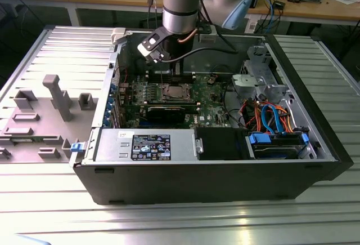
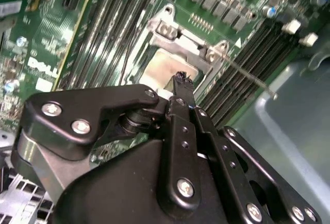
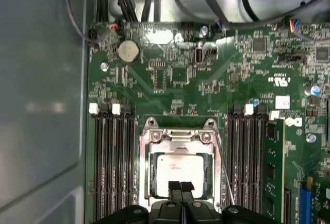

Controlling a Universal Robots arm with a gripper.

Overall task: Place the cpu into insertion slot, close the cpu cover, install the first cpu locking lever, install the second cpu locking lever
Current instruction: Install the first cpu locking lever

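Note:
The cpu (image 3: pixel 180 168) lies flat in the insertion slot (image 3: pixel 145 175), its dull silver top showing through the window of the cpu cover (image 3: pixel 178 136). The cover lies down around the chip. In the exterior view the cpu (image 1: pixel 171 92) sits mid-board under the arm. My gripper (image 3: pixel 180 187) hangs over the chip's near edge, fingers shut together with nothing between them; whether they touch the chip I cannot tell. In the second wrist view the gripper (image 2: pixel 183 78) points at the cpu (image 2: pixel 161 68). A thin locking lever (image 3: pixel 223 170) runs along one side of the socket, its free end (image 2: pixel 270 94) sticking out past the memory slots.
Memory slots (image 3: pixel 111 162) flank the socket on both sides. A long black graphics card (image 1: pixel 169 111) lies in front of the socket. A drive cage (image 1: pixel 256 81) and cables (image 1: pixel 270 115) fill the case at the exterior view's right. A grey fixture tray (image 1: pixel 50 104) sits outside.

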